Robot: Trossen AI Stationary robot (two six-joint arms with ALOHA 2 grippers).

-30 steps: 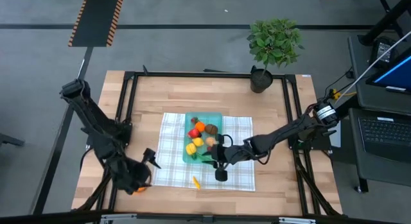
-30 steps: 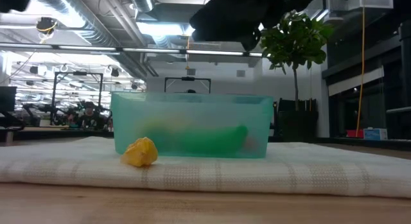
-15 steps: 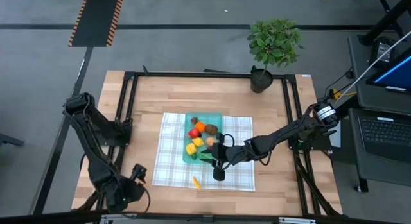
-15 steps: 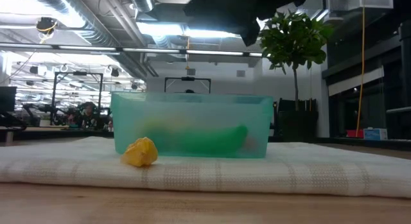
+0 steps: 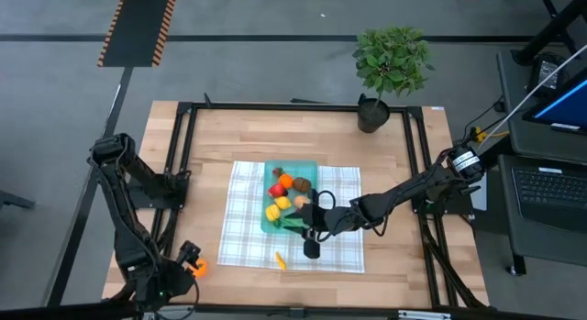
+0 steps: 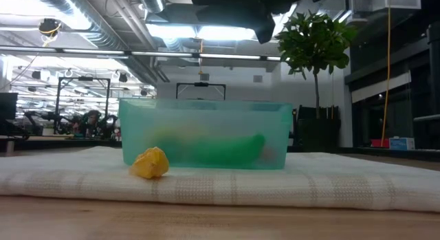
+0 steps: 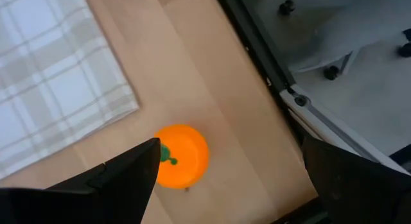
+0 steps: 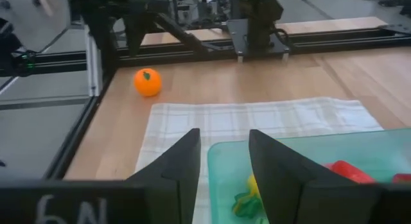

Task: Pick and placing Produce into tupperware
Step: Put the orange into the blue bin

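Teal tupperware point(image 5: 292, 199) is seen mid-cloth point(image 5: 243, 224), produce inside | orange toy fruit point(image 5: 199, 267) lies on bare wood near tabletop's front-left corner | left gripper point(image 5: 174, 274) hangs beside it, fingers wide, nothing held | right gripper point(image 5: 310, 230) sits at tupperware's front rim, fingers partly apart, nothing seen between | yellow piece point(image 5: 280, 259) lies on cloth's front edge

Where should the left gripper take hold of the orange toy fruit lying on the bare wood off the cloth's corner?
Probably straight from above, fingers across the round body of the orange toy fruit, clear of its small green stem. It sits alone on the table, beside the checked cloth, and the open left gripper hangs right above it.
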